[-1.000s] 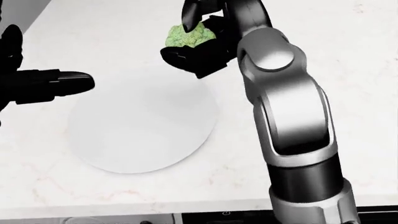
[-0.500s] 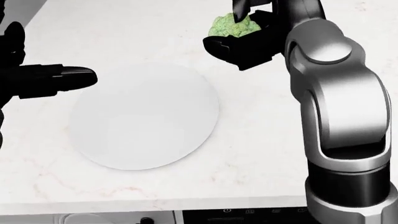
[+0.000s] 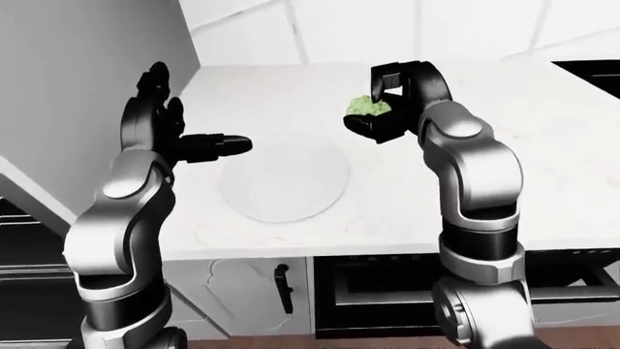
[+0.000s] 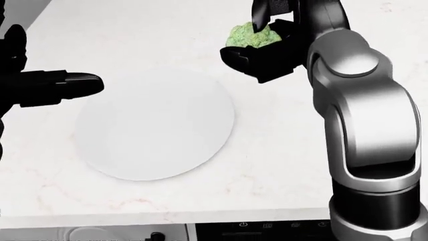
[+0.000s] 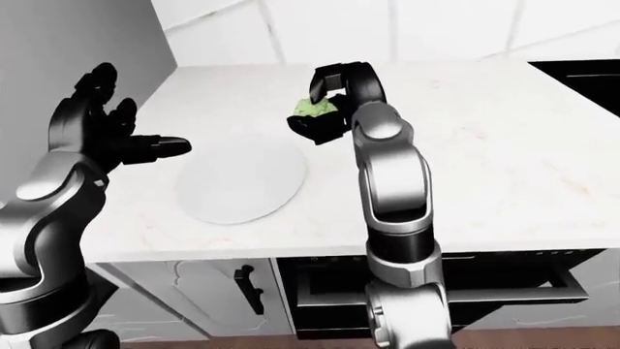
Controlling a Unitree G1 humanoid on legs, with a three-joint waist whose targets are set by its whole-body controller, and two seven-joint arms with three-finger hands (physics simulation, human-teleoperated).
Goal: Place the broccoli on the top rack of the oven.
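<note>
A green broccoli sits in my right hand, whose black fingers close round it above the white counter, to the upper right of an empty white plate. It also shows in the left-eye view. My left hand is open and empty, fingers spread, held over the counter to the left of the plate. The oven shows below the counter's edge under my right arm, its door shut; the racks are hidden.
The white marble counter spreads to the right. A grey wall stands at the left. A cabinet door with a black handle sits left of the oven. A black stove corner shows at the far right.
My right hand has carried the broccoli from above the plate's top edge to the right, off the plate. The left hand has hardly moved.
</note>
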